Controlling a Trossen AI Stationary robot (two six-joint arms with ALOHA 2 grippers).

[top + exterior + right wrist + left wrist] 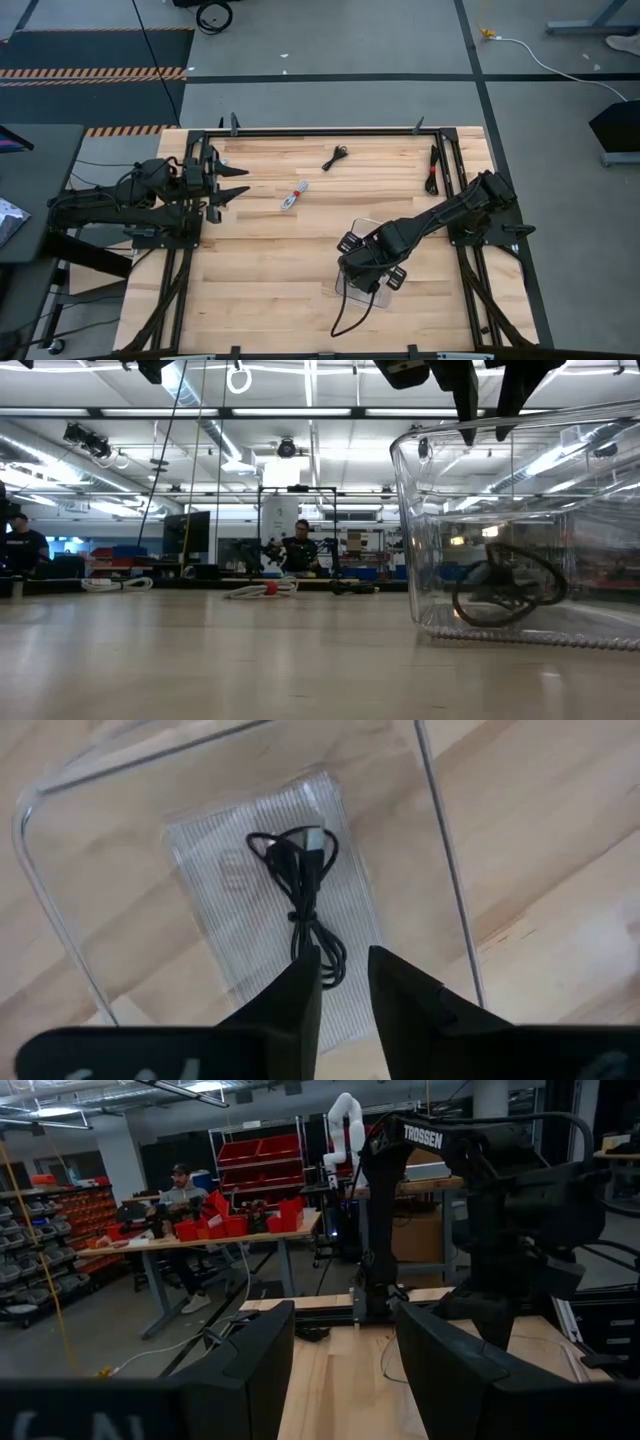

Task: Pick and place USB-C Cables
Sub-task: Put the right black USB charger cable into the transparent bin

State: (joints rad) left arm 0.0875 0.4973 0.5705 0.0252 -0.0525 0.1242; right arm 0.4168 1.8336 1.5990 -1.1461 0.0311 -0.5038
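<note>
My right gripper (345, 982) hung over the clear bin (440, 870), fingers slightly parted and pinching nothing. One black cable (305, 895) lay coiled on the bin's floor below them. The white-and-red cable (294, 196) and two black cables (335, 157) (433, 170) lay on the table (260, 280). My left gripper (232, 183) waited spread at the left edge.

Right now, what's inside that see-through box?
One black USB-C cable, loosely coiled, lies on the ribbed floor of the clear box. The right gripper hangs just above the box with its fingers open, so it hides the cable's near end.
</note>
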